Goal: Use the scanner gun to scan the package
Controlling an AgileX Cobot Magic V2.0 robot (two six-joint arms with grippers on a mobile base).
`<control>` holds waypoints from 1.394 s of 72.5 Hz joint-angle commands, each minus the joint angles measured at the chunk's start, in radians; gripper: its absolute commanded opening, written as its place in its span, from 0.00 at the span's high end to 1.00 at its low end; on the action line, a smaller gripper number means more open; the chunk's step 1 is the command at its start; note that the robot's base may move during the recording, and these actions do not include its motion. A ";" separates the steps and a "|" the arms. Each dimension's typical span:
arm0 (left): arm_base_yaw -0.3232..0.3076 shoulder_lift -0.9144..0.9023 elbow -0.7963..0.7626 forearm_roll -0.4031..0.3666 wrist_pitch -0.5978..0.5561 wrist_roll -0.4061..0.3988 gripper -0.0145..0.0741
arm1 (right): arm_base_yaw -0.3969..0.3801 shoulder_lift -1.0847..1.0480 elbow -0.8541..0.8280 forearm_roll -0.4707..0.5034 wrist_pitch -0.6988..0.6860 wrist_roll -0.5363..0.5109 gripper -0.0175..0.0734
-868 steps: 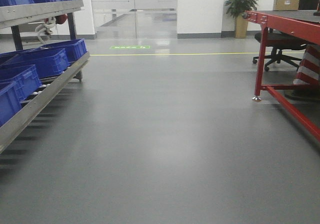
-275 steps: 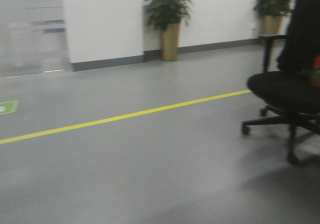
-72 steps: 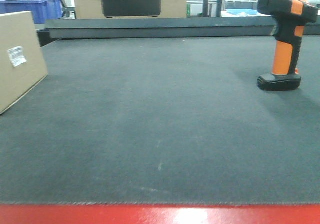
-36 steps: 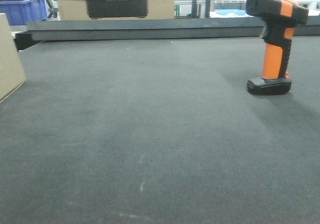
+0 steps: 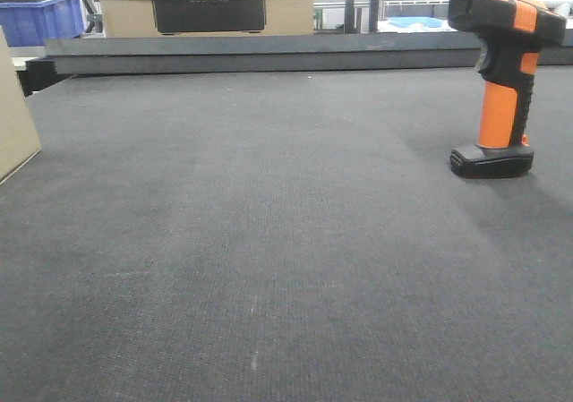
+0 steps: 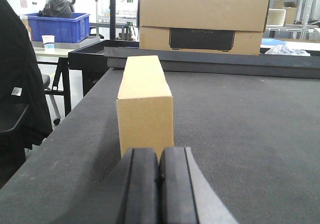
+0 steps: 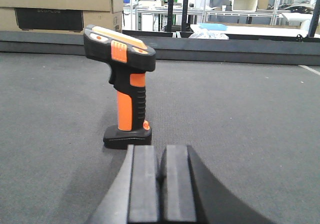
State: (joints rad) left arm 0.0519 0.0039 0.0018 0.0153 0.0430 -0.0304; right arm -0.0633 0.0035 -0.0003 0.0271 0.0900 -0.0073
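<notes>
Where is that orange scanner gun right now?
The scanner stands upright on the table, right side in the front view, just ahead of the right jaws.

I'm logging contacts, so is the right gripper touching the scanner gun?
Apart. Front view: the scanner gun stands alone on bare mat, the right gripper nowhere in frame.

In the front view, the frame cuts off the small plain brown cardboard package at the left edge of the dark grey mat, leaving only a sliver. In the left wrist view, the left gripper, itself cropped at the bottom, hides the package's lower front edge. The lettering on the large cardboard box with a dark panel is too small to read.
</notes>
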 commanded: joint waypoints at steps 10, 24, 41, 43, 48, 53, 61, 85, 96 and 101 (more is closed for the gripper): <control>-0.033 -0.004 -0.002 -0.005 -0.015 -0.002 0.94 | -0.001 -0.003 0.000 0.003 -0.019 -0.004 0.99; -0.058 -0.004 -0.002 -0.005 -0.015 -0.002 0.94 | -0.001 -0.003 0.000 0.003 -0.019 -0.004 0.99; -0.034 -0.004 -0.002 -0.005 -0.015 -0.002 0.94 | -0.003 -0.003 0.000 0.003 -0.019 -0.004 0.99; -0.034 -0.004 -0.002 -0.005 -0.015 -0.002 0.94 | -0.003 -0.003 0.000 0.003 -0.019 -0.004 0.99; -0.034 -0.004 -0.002 -0.005 -0.015 -0.002 0.94 | -0.003 -0.003 0.000 0.003 -0.019 -0.004 0.99; -0.034 -0.004 -0.002 -0.005 -0.015 -0.002 0.94 | -0.003 -0.003 0.000 0.003 -0.019 -0.004 0.99; -0.034 -0.004 -0.002 -0.005 -0.015 -0.002 0.94 | -0.003 -0.003 0.000 0.003 -0.019 -0.004 0.99; -0.034 -0.004 -0.002 -0.005 -0.015 -0.002 0.94 | -0.003 -0.003 0.000 0.003 -0.019 -0.004 0.99; -0.034 -0.004 -0.002 -0.005 -0.029 -0.002 0.94 | -0.003 -0.003 0.000 0.003 -0.019 -0.004 0.99; -0.034 -0.004 -0.002 -0.007 -0.018 -0.002 0.94 | -0.003 -0.003 0.000 0.003 -0.019 -0.004 0.99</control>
State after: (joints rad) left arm 0.0178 0.0039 0.0018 0.0153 0.0392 -0.0304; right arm -0.0633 0.0035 -0.0003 0.0271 0.0900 -0.0073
